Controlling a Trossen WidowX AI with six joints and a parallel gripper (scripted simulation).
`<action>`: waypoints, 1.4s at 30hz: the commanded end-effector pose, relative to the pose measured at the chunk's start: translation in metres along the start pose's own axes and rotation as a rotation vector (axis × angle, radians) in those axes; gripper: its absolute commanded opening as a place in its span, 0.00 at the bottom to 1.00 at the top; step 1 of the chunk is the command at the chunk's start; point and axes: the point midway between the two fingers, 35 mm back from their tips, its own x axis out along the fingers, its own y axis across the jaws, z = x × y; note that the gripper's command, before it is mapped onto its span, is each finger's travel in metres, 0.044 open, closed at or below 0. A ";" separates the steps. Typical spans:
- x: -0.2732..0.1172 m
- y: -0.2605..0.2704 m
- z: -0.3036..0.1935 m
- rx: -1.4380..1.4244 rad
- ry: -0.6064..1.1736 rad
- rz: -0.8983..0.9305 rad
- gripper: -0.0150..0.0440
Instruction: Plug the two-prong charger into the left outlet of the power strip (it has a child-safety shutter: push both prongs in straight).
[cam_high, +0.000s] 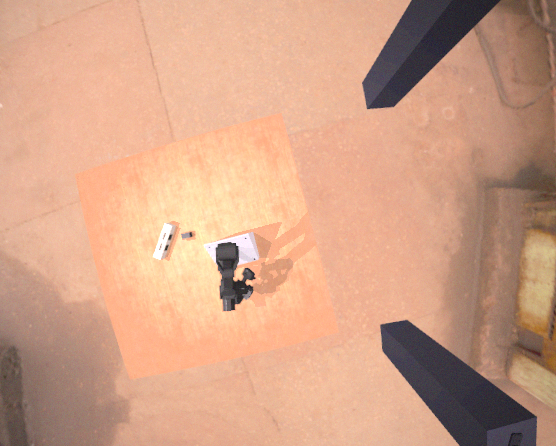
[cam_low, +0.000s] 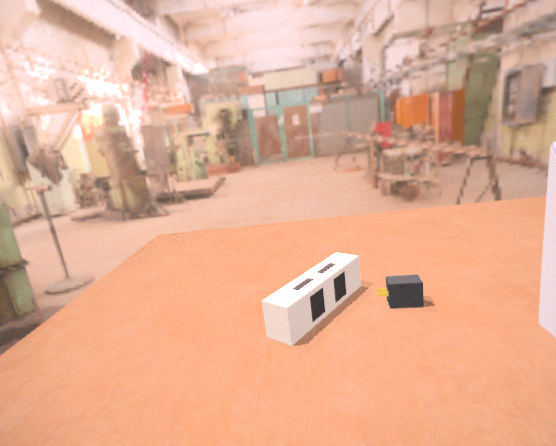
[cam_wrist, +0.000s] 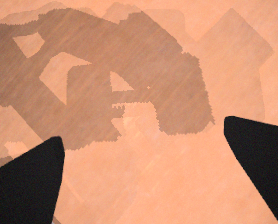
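Observation:
The white power strip lies on the table, with two dark outlets on its long side and two dark slots on top. The small dark charger lies on the table beside the strip, apart from it. Its yellow prongs point toward the strip's outlet side in the exterior view. My gripper is wide open, with only bare table and shadow between its fingers in the wrist view. In the top view the arm is folded well away from charger and strip; its fingers are too small to make out there.
A pale plate lies under the arm's base, to the right of the charger. The square wooden table bears everything. Two dark beams stand beyond its right side in the top view.

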 end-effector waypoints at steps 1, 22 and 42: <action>0.000 0.000 0.000 0.001 0.001 0.000 0.98; -0.007 -0.036 -0.032 0.246 0.160 -0.073 1.00; -0.020 -0.068 -0.073 0.501 0.302 -0.148 1.00</action>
